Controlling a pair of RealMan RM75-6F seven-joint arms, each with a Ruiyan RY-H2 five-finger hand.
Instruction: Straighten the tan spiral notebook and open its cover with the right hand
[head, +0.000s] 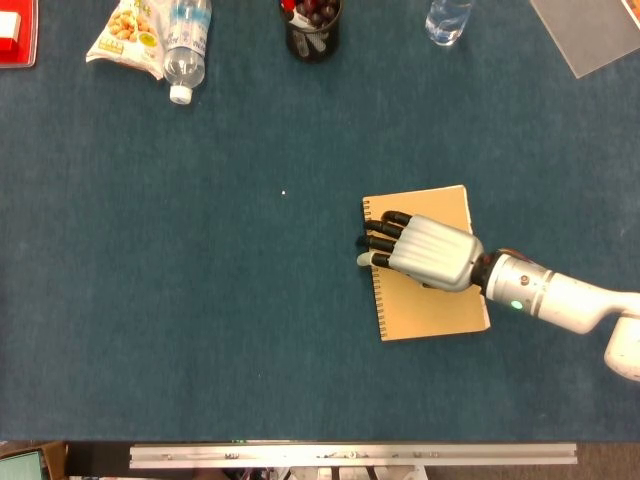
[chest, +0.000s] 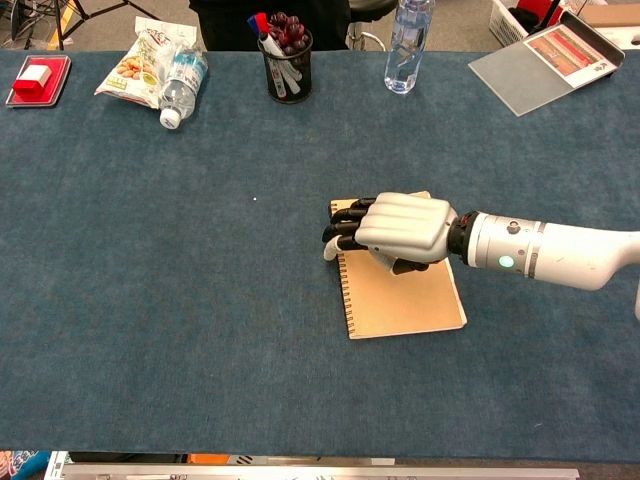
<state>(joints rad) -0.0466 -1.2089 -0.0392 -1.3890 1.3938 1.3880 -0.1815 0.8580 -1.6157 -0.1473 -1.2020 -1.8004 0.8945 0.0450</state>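
Item: tan spiral-bound card-cover notebook (head: 430, 300), closed, flat on blue cloth table (head: 200, 300). Right hand (head: 425, 252) rests palm-down over its coil edge, fingers curled, gripping nothing. Light, slides easily; lift cover at free edge opposite coil.

We count: notebook (chest: 405, 296) 1 | water bottles (chest: 181, 83) (chest: 408, 40) 2 | snack bag (chest: 137, 60) 1 | pen cup (chest: 289, 62) 1 | red box (chest: 36, 78) 1 | hand (chest: 400, 230) 1

Silver-backed right hand (head: 428, 250), black fingers (head: 381, 241).
Behind it, a white forearm (chest: 560, 255) with a black wrist ring and green light.
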